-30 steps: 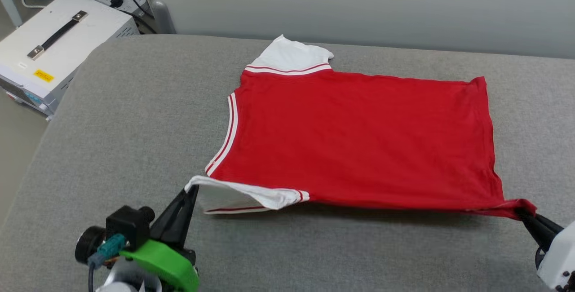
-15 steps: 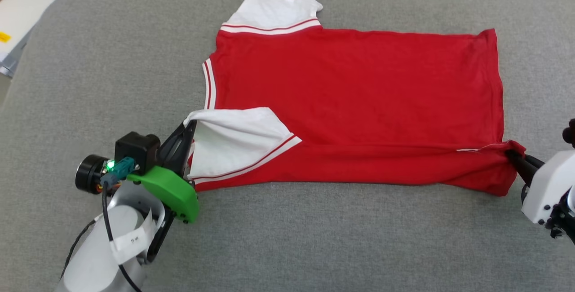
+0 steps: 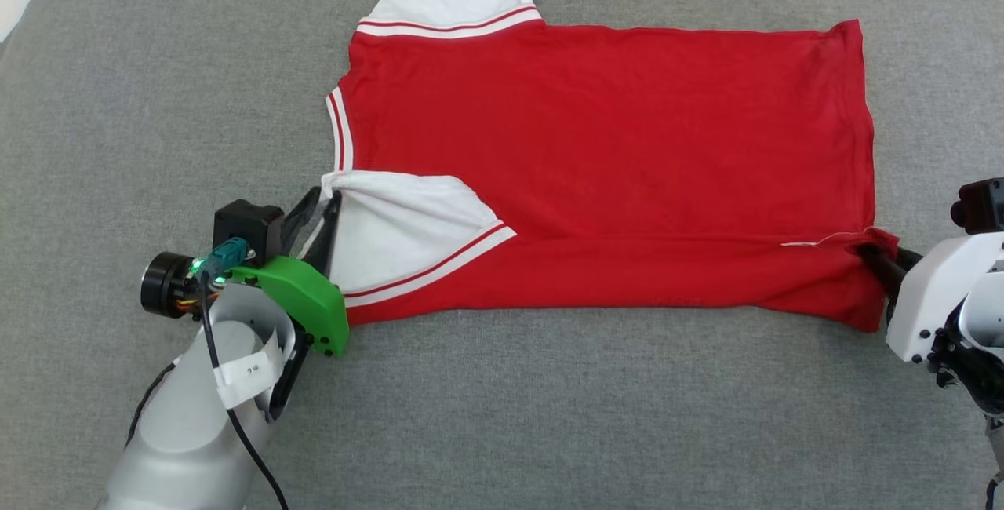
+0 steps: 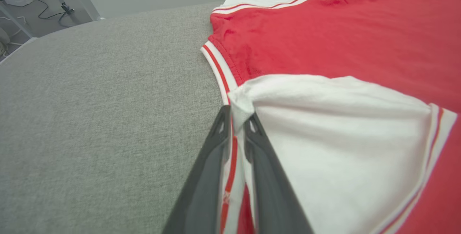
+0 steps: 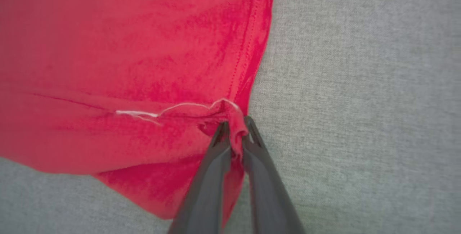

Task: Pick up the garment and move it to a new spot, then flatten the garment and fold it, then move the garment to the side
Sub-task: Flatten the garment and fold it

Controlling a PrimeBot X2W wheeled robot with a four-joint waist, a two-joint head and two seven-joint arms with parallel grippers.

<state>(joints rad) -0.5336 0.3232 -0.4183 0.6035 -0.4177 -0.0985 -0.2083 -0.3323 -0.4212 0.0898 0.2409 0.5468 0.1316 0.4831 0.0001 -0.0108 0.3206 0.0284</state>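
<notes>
Near edge of the garment [image 3: 612, 149] now lies folded over; left gripper [image 3: 325, 205] pinches the white sleeve [image 3: 392, 227] tip, right gripper [image 3: 872, 253] the hem corner [image 5: 230, 113]; grey surface [image 3: 549, 416] open all round

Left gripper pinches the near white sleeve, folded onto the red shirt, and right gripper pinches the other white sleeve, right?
Not quite. The right gripper pinches a red hem corner of the red short-sleeved shirt, not a sleeve, as the right wrist view shows. The left gripper does pinch the near white sleeve.
</notes>
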